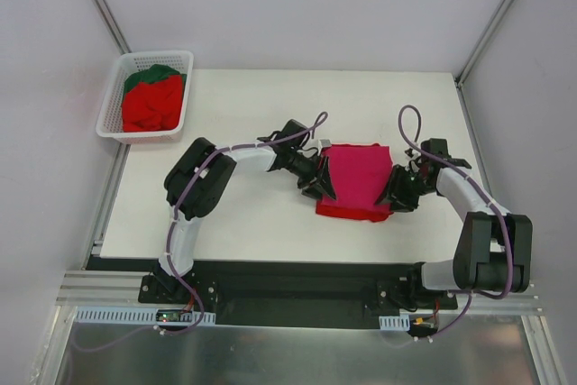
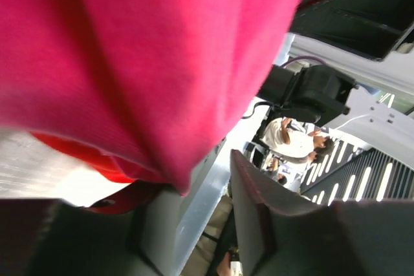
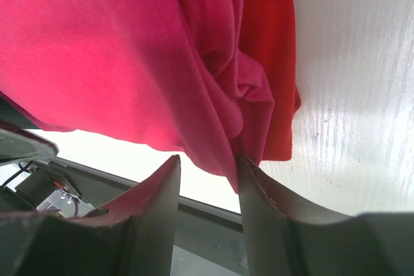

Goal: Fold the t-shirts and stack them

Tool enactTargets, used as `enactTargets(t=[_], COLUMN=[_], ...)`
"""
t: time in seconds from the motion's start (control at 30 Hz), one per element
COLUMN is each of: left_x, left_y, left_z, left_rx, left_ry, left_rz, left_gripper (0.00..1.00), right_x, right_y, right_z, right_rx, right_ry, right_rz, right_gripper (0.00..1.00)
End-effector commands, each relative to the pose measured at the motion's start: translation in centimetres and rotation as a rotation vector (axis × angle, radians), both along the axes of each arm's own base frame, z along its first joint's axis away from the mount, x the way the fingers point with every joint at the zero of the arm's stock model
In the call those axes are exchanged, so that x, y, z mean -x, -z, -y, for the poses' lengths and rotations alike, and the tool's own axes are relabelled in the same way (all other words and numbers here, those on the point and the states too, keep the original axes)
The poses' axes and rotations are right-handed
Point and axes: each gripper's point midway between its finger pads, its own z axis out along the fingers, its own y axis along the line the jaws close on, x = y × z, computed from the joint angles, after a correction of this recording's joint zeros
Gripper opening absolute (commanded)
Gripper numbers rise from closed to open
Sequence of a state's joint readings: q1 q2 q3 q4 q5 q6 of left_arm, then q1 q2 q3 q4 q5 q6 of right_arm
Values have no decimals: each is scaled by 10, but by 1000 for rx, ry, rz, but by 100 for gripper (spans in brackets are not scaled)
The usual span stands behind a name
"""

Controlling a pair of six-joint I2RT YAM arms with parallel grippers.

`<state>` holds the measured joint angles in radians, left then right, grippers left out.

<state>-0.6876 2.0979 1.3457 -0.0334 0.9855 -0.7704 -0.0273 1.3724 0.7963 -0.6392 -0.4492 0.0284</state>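
The left gripper (image 1: pixel 322 185) is set at the left edge of the pink shirt (image 1: pixel 356 173). Its jaws are seen apart around that edge, but whether the cloth is pinched cannot be told from the wrist view. The right gripper (image 1: pixel 394 192) is set at the right edge. Its fingers (image 3: pixel 162 198) are parted with light showing between them, and only a hanging fold of pink cloth is brushed by one of them, so nothing is judged to be grasped there.

Between the two grippers a stack is already begun. The pink shirt is folded to a rough rectangle and laid on a red shirt (image 1: pixel 347 212), whose edge shows along the near side. Two shirts are thus judged folded and stacked, with the pink one perhaps being squared or released.

Further out, on the table (image 1: pixel 243 223), nothing else is spread. At the far left corner the basket (image 1: pixel 113 101) is found with bunched red cloth (image 1: pixel 149 107) and a green shirt (image 1: pixel 153 74) inside, so that part of the task is judged undone.

The pink shirt lies directly between the grippers, touching or just beside both. The basket lies well apart from either, nearer the left one.
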Motion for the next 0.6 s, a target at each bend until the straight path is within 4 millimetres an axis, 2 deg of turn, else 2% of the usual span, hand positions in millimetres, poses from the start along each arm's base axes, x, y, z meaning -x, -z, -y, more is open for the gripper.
enactTargets(t=[0.0, 0.13, 0.23, 0.3, 0.33, 0.4, 0.57], left_x=[10, 16, 17, 17, 17, 16, 15], left_y=[-21, -20, -19, -19, -20, -21, -25], left_z=[-3, -8, -9, -9, -8, -7, -7], left_rx=[38, 31, 28, 28, 30, 33, 39], left_ry=[22, 22, 23, 24, 24, 24, 22], left_rz=[31, 26, 24, 26, 25, 26, 27], left_gripper=[31, 27, 23, 23, 23, 23, 24], right_x=[0, 0, 0, 0, 0, 2, 5], right_y=[-9, -11, -12, -14, -14, -15, -20], right_z=[-2, -1, 1, 2, 2, 3, 8], right_rx=[-3, 1, 12, 21, 23, 29, 61], right_ry=[-17, -18, -21, -21, -21, -21, -39], right_rz=[35, 35, 34, 35, 32, 23, 26], right_gripper=[41, 37, 21, 15, 8, 2, 1])
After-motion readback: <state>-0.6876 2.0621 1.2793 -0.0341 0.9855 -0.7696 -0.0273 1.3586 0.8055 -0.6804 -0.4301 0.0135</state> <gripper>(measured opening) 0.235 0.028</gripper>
